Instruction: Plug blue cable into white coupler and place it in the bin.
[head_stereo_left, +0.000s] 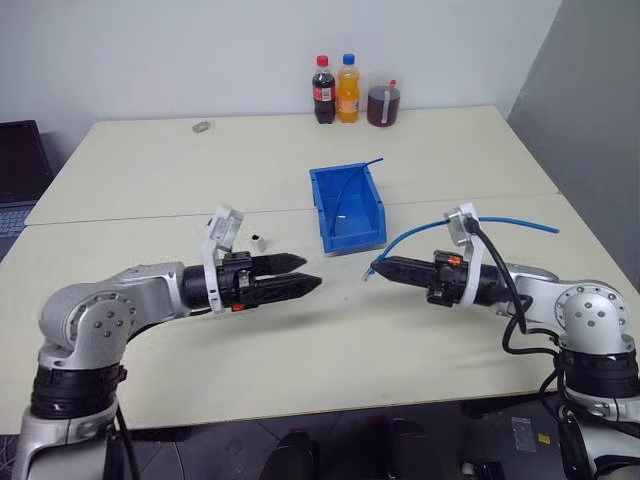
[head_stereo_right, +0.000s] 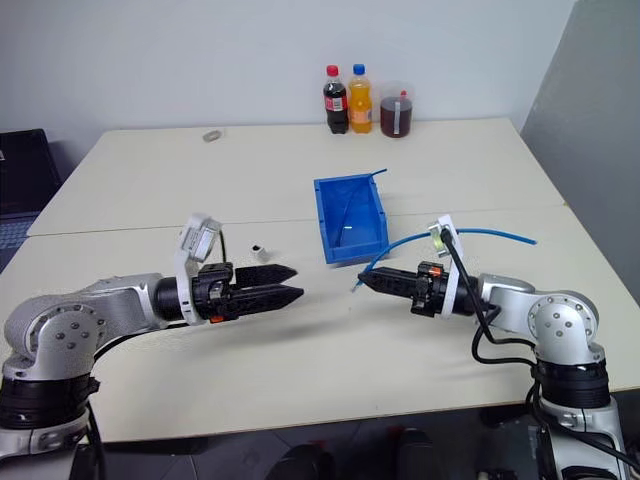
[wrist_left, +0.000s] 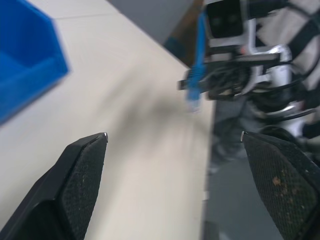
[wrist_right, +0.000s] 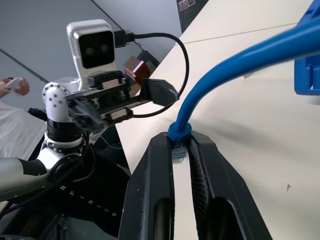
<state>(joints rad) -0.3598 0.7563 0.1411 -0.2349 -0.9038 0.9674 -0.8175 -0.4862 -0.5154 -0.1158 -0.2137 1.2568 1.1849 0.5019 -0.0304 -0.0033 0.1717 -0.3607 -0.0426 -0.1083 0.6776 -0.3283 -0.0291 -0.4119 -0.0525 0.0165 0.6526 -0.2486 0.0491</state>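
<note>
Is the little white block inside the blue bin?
No, the white block sits on the table, left of the blue bin, which holds another cable.

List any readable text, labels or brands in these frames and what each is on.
None legible.
Cola bottle: red label, lettering too small to read.
Orange drink bottle: label too small to read.
Sticker on the floor: print too small to read.
The bin, the blue cable and the white coupler: no visible markings.
</note>
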